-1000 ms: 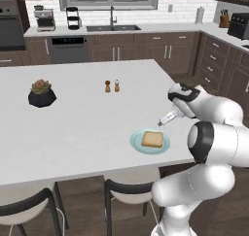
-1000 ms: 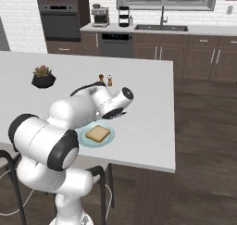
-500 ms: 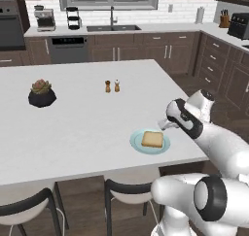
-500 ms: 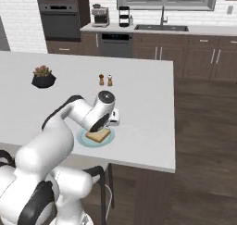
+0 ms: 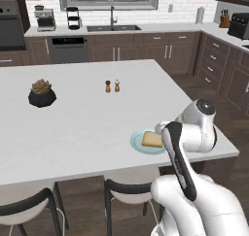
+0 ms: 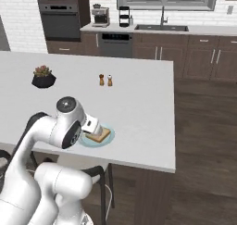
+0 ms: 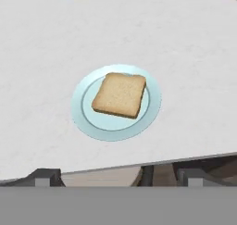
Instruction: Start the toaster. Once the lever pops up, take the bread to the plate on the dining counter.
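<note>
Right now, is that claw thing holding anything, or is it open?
Gripper: open and holding nothing. In the hand view its fingertips stand wide apart, above the bread that lies flat on the plate.

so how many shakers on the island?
2: the brown shaker and the pale-topped shaker stand side by side mid-counter, beyond the plate with the bread. No others visible.
</note>
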